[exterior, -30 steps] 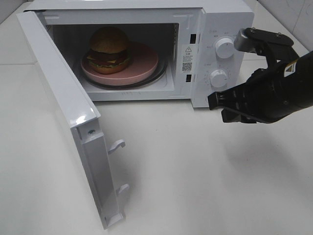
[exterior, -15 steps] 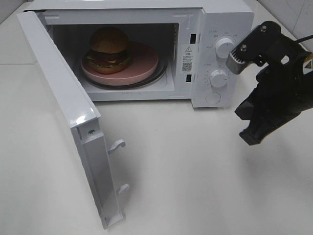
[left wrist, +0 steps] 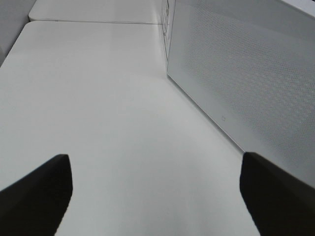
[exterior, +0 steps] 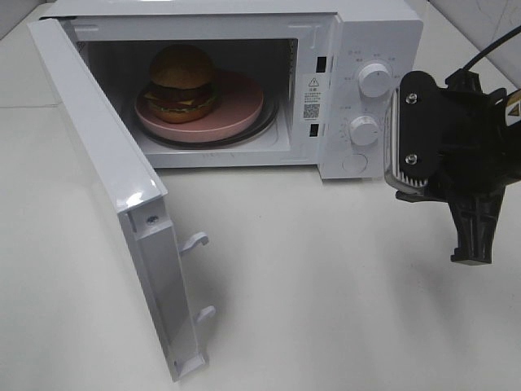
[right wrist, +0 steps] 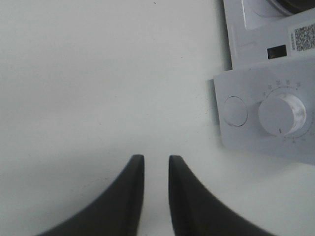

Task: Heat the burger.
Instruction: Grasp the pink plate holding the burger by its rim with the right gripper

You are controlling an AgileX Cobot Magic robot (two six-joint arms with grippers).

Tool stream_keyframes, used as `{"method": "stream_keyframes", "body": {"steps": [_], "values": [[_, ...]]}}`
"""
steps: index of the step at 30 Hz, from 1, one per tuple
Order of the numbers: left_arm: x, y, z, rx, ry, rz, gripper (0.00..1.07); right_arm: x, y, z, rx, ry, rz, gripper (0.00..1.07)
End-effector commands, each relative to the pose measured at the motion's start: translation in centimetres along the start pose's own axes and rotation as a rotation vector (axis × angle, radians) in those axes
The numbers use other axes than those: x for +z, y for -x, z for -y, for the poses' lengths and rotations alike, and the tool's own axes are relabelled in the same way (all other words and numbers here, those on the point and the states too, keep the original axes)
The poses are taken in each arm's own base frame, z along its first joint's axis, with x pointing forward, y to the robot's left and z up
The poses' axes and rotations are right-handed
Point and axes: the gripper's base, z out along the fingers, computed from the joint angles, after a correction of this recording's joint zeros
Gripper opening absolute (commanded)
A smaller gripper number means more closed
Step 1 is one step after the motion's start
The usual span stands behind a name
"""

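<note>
A: White counter [left wrist: 98, 98] under the left hand [left wrist: 157, 196]. Its two dark fingers [left wrist: 34, 191] stand wide apart with nothing between them. Near it is the white hinged microwave door [exterior: 106, 179], swung fully open, its perforated outer face toward that wrist camera.

B: Noted. Cavity contents?

A: The burger [exterior: 181, 81] has a glossy brown bun over a dark patty, yellow cheese and green lettuce. It sits upright on the left part of a round pink plate [exterior: 244, 106]. The plate lies inside the boxy white microwave oven [exterior: 374, 24].

B: Control panel?

A: Two round white knobs, upper [exterior: 374, 79] and lower [exterior: 364, 130], and a flat round white button [exterior: 355, 163] beneath them.

B: Far right?

A: The black right hand [exterior: 473, 244] hangs over the counter just right of the panel, fingers pointing down, touching neither panel nor counter. In the wrist view its curved fingers [right wrist: 128, 196] are a narrow slit apart, gripping nothing.
</note>
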Motion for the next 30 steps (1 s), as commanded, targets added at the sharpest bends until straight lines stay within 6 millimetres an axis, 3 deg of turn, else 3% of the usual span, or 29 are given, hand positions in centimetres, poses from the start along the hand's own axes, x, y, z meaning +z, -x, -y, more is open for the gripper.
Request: {"method": "stream_keyframes", "body": {"steps": [1,2,3,4,5,6,8,18,24,30], "values": [[-0.1,-0.1,0.0,-0.001,0.002,0.012,0.84,-0.3,0.0,0.2,0.029,-0.015,0.006,0.46],[-0.1,-0.1,0.0,-0.001,0.002,0.012,0.84,-0.3,0.0,0.2,0.029,-0.015,0.006,0.46],[-0.1,-0.1,0.0,-0.001,0.002,0.012,0.84,-0.3,0.0,0.2,0.051,-0.015,0.006,0.66],[-0.1,-0.1,0.0,-0.001,0.002,0.012,0.84,-0.3,0.0,0.2,0.051,-0.015,0.006,0.66],[-0.1,-0.1,0.0,-0.001,0.002,0.012,0.84,-0.3,0.0,0.2,0.056,-0.015,0.006,0.75],[-0.1,-0.1,0.0,-0.001,0.002,0.012,0.84,-0.3,0.0,0.2,0.047,-0.017,0.003,0.94],[-0.1,-0.1,0.0,-0.001,0.002,0.012,0.84,-0.3,0.0,0.2,0.038,-0.019,-0.001,1.0],[-0.1,-0.1,0.0,-0.001,0.002,0.012,0.84,-0.5,-0.3,0.6,-0.098,-0.041,-0.067,1.02],[-0.1,-0.1,0.0,-0.001,0.002,0.012,0.84,-0.9,1.8,1.3,-0.267,-0.094,-0.075,1.0],[-0.1,-0.1,0.0,-0.001,0.002,0.012,0.84,0.8,3.9,2.6,-0.307,-0.081,-0.092,0.99]]}}
